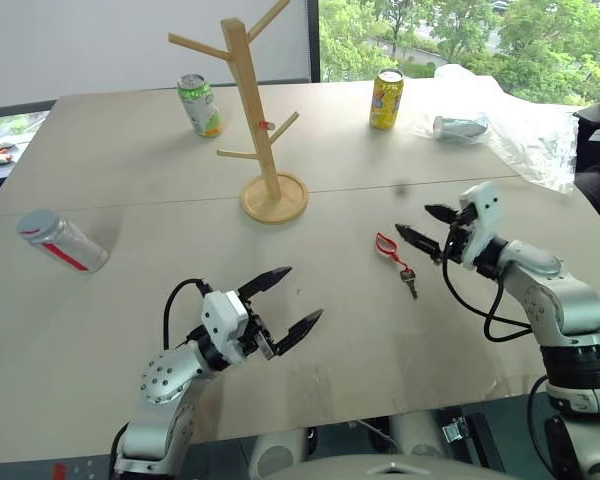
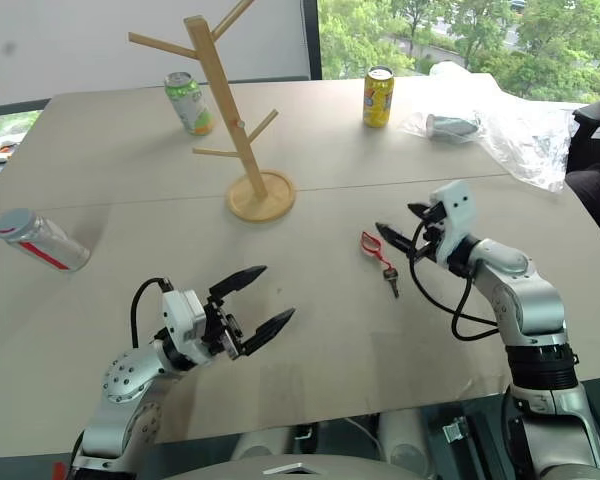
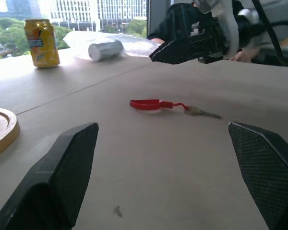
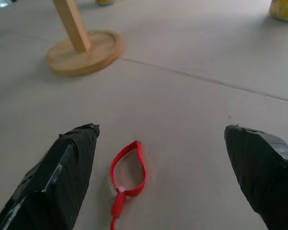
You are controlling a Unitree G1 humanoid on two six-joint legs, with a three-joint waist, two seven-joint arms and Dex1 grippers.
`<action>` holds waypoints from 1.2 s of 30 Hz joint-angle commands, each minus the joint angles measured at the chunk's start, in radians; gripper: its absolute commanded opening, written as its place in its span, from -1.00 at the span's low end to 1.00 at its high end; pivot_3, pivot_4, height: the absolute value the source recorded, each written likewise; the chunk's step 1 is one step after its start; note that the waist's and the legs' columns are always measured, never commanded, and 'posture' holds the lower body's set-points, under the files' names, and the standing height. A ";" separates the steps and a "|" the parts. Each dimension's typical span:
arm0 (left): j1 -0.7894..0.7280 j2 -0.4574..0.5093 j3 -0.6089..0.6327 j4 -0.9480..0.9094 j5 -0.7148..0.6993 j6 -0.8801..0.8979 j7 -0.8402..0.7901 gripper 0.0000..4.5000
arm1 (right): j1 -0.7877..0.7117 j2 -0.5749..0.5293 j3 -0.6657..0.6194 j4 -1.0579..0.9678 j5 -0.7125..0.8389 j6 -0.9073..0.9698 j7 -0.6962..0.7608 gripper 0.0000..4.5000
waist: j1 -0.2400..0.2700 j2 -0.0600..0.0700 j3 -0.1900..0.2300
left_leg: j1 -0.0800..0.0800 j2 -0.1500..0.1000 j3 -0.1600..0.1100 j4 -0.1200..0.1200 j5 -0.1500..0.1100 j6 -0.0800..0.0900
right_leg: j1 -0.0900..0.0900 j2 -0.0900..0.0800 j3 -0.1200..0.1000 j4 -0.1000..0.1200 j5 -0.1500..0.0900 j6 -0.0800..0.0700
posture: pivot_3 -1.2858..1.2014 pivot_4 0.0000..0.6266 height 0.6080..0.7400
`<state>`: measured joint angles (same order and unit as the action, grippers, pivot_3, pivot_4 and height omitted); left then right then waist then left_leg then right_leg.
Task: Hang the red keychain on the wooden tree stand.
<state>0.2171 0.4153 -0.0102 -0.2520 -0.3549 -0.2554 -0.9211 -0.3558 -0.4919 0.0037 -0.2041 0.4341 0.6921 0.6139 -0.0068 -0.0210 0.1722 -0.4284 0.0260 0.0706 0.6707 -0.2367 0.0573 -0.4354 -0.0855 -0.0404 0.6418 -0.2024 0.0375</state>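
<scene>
You are at the start of this job; nothing has been hung yet, and the keychain has not been lifted. Going left to right: your left tool (image 1: 282, 301) hovers low over the near part of the counter (image 1: 100, 180) with its two black fingers spread wide and nothing between them; it points toward two o'clock, in the direction of the keychain, and sits well apart from it. The wooden tree stand (image 1: 259, 120) is upright on the counter's middle seam, its round base flat on the surface; its pegs carry no strap, though a tiny red speck shows beside the pole, too small to identify. The red keychain (image 1: 389, 247) lies flat on the counter at about four o'clock from the stand's base, the red loop toward the stand and the little dark key trailing toward you. Your right tool (image 1: 426, 225) sits just beside it at about three o'clock, fingers spread wide and empty, tips aimed at the strap; in the right wrist view the loop (image 4: 127, 173) lies between the two fingers, nearer one of them. What is left, by my reading, is everything: close on the strap, lift it, carry it to the stand, and slip the loop over a peg.
</scene>
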 commanded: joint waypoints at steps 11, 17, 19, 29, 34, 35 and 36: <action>0.033 0.020 -0.070 0.083 0.022 -0.144 -0.080 1.00 | 0.026 0.020 0.147 -0.180 -0.081 0.242 -0.149 0.99 | -0.001 0.000 0.000 | -0.002 0.000 0.000 0.000 0.000 0.001 | -0.003 0.000 0.000 0.000 0.000 0.001 | 0.03 -0.52 1.00; 0.025 0.018 -0.072 0.086 0.025 -0.137 -0.064 1.00 | 0.034 0.014 0.165 -0.175 -0.094 0.262 -0.150 0.99 | -0.001 0.000 0.000 | -0.002 0.000 0.000 0.000 0.000 0.001 | -0.002 0.000 0.000 0.000 0.000 0.001 | 0.03 -0.52 1.00; 0.025 0.018 -0.071 0.082 0.021 -0.130 -0.058 1.00 | 0.034 0.015 0.168 -0.170 -0.101 0.266 -0.152 0.99 | -0.001 0.000 0.000 | -0.002 0.000 0.000 0.000 0.000 0.001 | -0.002 0.000 0.000 0.000 0.000 0.001 | 0.03 -0.52 1.00; 0.031 0.024 -0.072 0.065 0.014 -0.104 -0.043 1.00 | 0.035 0.029 0.170 -0.163 -0.111 0.273 -0.151 -0.58 | -0.004 -0.001 -0.001 | -0.002 0.000 0.000 0.000 0.000 0.001 | -0.002 0.001 0.000 0.000 0.000 0.001 | 0.03 -0.52 1.00; 0.014 0.012 -0.080 0.072 0.027 -0.099 -0.021 1.00 | 0.021 0.033 0.155 -0.145 -0.125 0.227 -0.154 -0.95 | -0.004 -0.001 -0.001 | -0.002 0.000 0.000 0.000 0.000 0.001 | -0.002 0.001 0.000 0.000 0.000 0.001 | 0.03 -0.52 1.00; 0.007 0.005 -0.082 0.074 0.030 -0.097 -0.010 1.00 | 0.015 0.039 0.149 -0.141 -0.128 0.209 -0.157 -0.95 | -0.004 -0.001 -0.001 | -0.002 0.000 0.000 0.000 0.000 0.001 | -0.002 0.001 0.000 0.000 0.000 0.001 | 0.03 -0.52 1.00; -0.004 -0.008 -0.082 0.074 0.030 -0.087 0.010 1.00 | 0.005 0.042 0.147 -0.136 -0.140 0.161 -0.156 -0.95 | -0.004 -0.001 -0.001 | -0.002 0.000 0.000 0.000 0.000 0.001 | -0.002 0.001 0.000 0.000 0.000 0.001 | 0.03 -0.52 1.00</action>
<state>0.2262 0.4213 -0.0875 -0.1609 -0.3217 -0.3497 -0.9372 -0.3308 -0.4566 0.1667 -0.3328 0.3114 0.9146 0.4594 -0.0105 -0.0219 0.1717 -0.4304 0.0263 0.0710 0.6709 -0.2371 0.0581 -0.4377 -0.0845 -0.0408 0.6417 -0.2022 0.0387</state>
